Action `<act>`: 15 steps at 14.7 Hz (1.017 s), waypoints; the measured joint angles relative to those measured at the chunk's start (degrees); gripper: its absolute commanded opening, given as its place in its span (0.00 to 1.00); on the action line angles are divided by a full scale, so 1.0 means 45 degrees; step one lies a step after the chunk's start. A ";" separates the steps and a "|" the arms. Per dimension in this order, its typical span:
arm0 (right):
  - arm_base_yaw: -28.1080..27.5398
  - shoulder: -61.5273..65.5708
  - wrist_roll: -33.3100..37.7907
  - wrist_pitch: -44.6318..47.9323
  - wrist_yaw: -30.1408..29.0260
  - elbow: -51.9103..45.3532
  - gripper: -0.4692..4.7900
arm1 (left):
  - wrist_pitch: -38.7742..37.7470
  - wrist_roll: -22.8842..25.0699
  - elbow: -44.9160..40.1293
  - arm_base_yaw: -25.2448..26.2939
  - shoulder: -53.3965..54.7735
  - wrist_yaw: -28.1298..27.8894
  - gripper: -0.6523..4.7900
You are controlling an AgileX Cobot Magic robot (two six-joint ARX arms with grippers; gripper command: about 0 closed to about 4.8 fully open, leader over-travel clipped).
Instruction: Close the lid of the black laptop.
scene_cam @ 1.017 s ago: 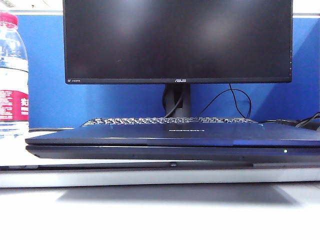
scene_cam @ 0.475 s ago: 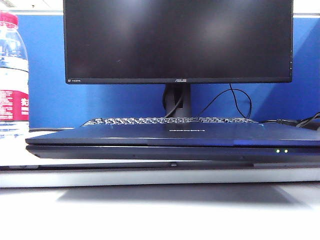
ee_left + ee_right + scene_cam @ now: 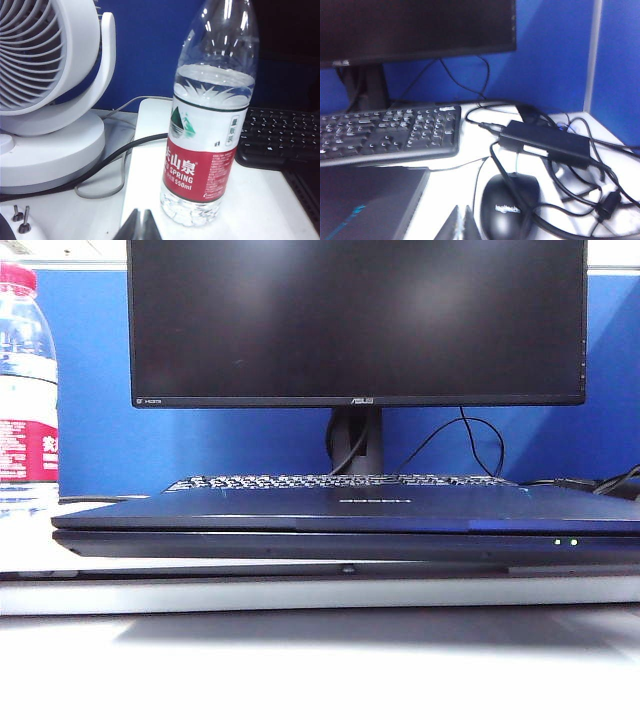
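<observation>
Black laptop (image 3: 340, 525) sits across the middle of the tabletop (image 3: 320, 660), in front of a separate keyboard (image 3: 340, 481) and a large monitor (image 3: 355, 320) on a stand. The lid (image 3: 340, 508) lies flat down on the base, dark navy shell facing up; two small lights (image 3: 566, 541) glow on the front edge toward the right.

Left tool (image 3: 139, 226): fingertips pressed together, closed on nothing, held well above the tabletop beside a water bottle (image 3: 210, 115) with a red label. White fan (image 3: 50, 90) stands nearby, cables trailing past its base.

Right tool (image 3: 460, 225): fingertips also together, nothing held, held up well short of the laptop's right rear corner, next to a black mouse (image 3: 510, 207). A power brick (image 3: 545, 142) and tangled cables lie beyond.

Neither tool appears in the exterior view.
</observation>
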 measured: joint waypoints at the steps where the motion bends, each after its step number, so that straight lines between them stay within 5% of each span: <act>1: 0.0233 0.0000 -0.0044 -0.0005 0.0214 0.0000 0.08 | -0.0005 0.0000 0.0000 0.0000 0.0000 0.0000 0.16; 6: 0.1481 0.0000 -0.0058 -0.0005 0.1059 0.0000 0.08 | -0.0005 0.0000 0.0000 0.0000 0.0000 0.0000 0.16; 15: 0.1545 -0.0005 0.0282 -0.0005 0.1015 0.0000 0.08 | -0.0010 0.0000 0.0000 0.0000 0.0000 0.0000 0.16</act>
